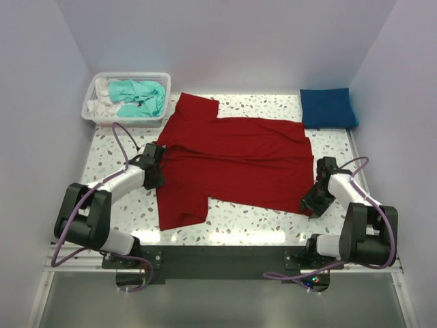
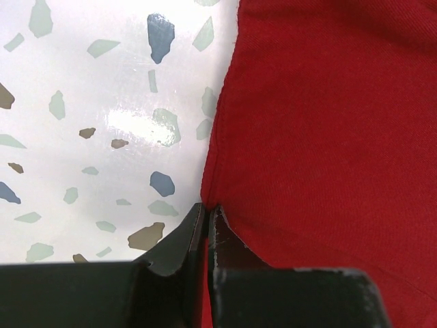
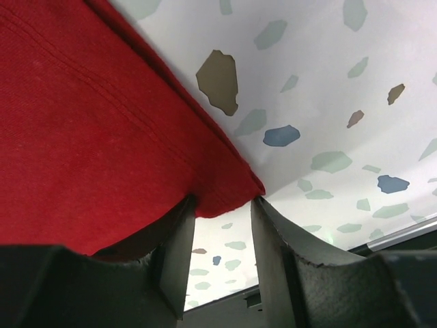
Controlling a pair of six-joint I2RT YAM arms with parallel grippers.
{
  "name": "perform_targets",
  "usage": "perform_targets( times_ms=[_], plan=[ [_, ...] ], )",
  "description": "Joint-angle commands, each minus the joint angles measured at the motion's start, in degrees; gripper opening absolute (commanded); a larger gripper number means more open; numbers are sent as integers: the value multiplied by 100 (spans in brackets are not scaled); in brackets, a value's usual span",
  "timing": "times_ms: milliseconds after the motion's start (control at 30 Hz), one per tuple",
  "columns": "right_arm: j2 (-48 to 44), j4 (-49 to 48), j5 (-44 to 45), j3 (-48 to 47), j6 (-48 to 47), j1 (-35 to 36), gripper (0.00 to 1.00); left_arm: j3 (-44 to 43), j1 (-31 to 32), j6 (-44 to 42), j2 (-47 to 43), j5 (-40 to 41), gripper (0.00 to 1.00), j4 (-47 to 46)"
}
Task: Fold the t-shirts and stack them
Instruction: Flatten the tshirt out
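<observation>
Left tool (image 2: 207, 209) pinching red t-shirt (image 2: 328, 137) shoulder, right tool (image 3: 224, 202) ajar astride its corner, blue t-shirt (image 1: 328, 108) overhead only

Pale lilac walls (image 1: 232, 41) enclose a glossy, speckled white terrazzo table (image 1: 259, 222) under bright light.

Centre: deep red soft cloth t-shirt (image 1: 232, 160), spread on the speckled terrazzo table (image 1: 259, 222).
Upper left: white plastic mesh basket (image 1: 130, 121), teal cloth t-shirt (image 1: 140, 98) inside.
Upper right: folded royal blue cloth t-shirt (image 1: 328, 108), behind the red shirt.
Left gripper (image 1: 160, 164): red shirt's left edge.
Right gripper (image 1: 313, 205): its lower right corner.
</observation>
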State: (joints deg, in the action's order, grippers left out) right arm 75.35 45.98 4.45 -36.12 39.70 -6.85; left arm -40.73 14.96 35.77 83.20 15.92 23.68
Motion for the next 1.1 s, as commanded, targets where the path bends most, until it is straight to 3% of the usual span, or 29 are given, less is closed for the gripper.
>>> perform_targets(
  times_ms=[0, 133, 333, 1067],
  plan=[
    [155, -581, 241, 290, 143, -44, 42, -137, -46, -123, -58, 218, 0, 163],
    [129, -634, 276, 316, 152, -53, 21, -154, -46, -131, -67, 253, 0, 189],
    [-98, -336, 294, 123, 12, -53, 0, -128, -55, -132, -251, 385, 0, 365],
    [-2288, 2143, 267, -985, -481, -53, 0, -691, -90, 229, -1719, 306, 0, 2376]
  ],
)
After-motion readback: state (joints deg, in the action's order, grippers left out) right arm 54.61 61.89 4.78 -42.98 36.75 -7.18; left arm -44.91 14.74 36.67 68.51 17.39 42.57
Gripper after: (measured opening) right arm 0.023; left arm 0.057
